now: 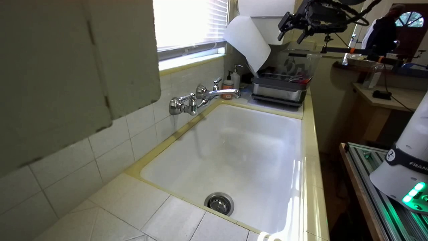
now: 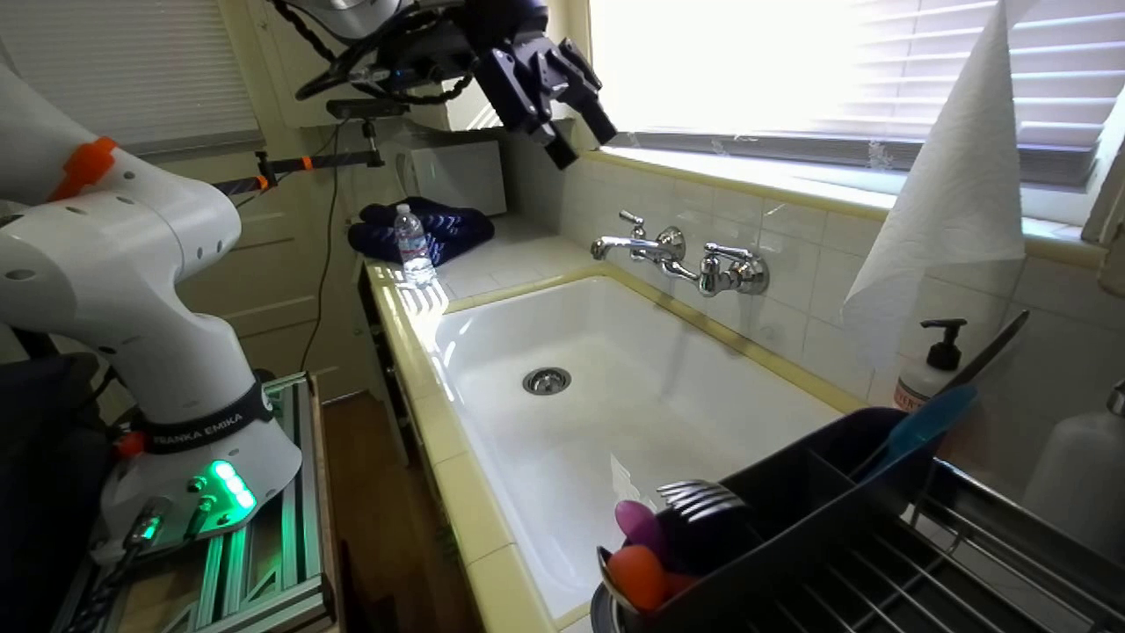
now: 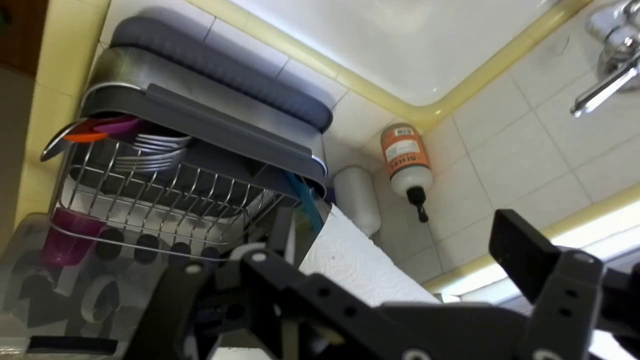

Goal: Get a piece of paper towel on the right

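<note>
- Thin white embossed paper-towel sheet: limp, softly curved.
- Hangs above wall-side edge of yellow-trimmed, white-tiled bench.
- Jaws wide apart.

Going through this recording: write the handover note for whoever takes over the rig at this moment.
Gripper: open, jaws wide apart in the wrist view, nothing held.
Paper towel: a white sheet hanging near the window and the dish rack; apart from the gripper in both exterior views. It is still joined to a roll.
Done: no grip on the sheet yet.
Left: probably line up on the sheet, close on it and pull it free, taking care around the orange-labelled soap bottle standing lower down.
</note>
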### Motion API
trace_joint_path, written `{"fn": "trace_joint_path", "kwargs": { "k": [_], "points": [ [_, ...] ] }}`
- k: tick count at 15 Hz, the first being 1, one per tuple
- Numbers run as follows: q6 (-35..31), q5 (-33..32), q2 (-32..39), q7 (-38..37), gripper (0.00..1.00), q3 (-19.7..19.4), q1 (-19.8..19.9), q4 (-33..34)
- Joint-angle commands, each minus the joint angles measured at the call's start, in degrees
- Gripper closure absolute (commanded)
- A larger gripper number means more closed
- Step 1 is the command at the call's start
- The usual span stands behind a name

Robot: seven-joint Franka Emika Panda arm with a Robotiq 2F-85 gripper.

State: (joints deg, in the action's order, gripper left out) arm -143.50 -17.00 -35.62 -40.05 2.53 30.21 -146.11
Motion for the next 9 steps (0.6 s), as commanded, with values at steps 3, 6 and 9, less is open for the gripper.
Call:
{"fn": "trace_joint_path", "kwargs": {
  "k": [3,6,9],
  "points": [
    [-6.98,-1.72,5.7,-2.15,0.0,-0.35,3.06,2.61],
    [-8.79,-2.31,9.8,-2.51,0.0,-0.71,4.04,5.15],
    [-8.85,-2.46,10.34,-2.85,0.0,-0.64,3.99,5.66]
  ]
}}
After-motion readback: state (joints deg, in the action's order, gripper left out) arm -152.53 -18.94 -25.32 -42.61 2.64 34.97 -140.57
